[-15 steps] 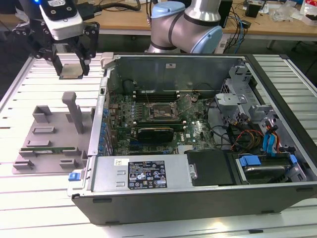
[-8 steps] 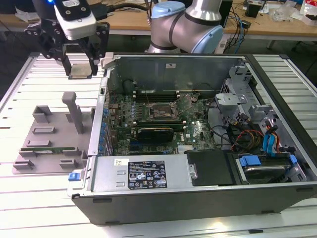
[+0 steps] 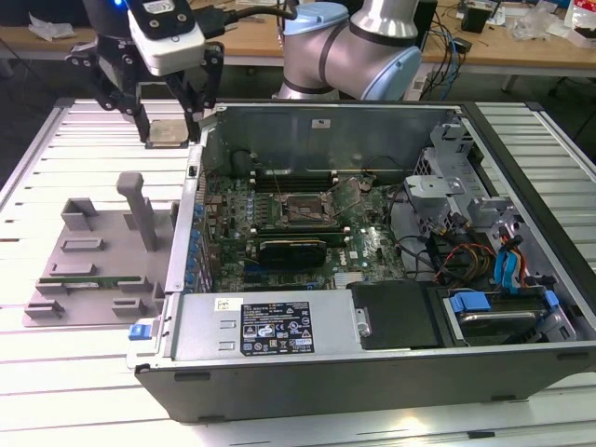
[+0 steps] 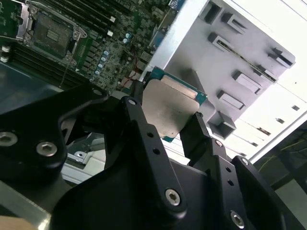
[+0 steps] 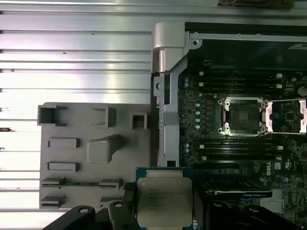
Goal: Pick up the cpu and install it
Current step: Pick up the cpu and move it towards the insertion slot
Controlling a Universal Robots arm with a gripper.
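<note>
- Tool (image 3: 170,128): matte black, pinching the cpu (image 5: 164,201) by opposite edges.
- The cpu: flat square, silver lid, thin green rim, held aloft beside the open steel case (image 3: 372,140), apart from the socket (image 3: 303,209).
- Ribbed metal bench (image 3: 84,140) carries a grey moulded tray (image 3: 93,261).

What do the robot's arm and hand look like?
The arm is fat, round silver tubes with a light blue cap. The hand is black, with jointed fingers and silver screws. A white box sits above it, with a black cable.
</note>
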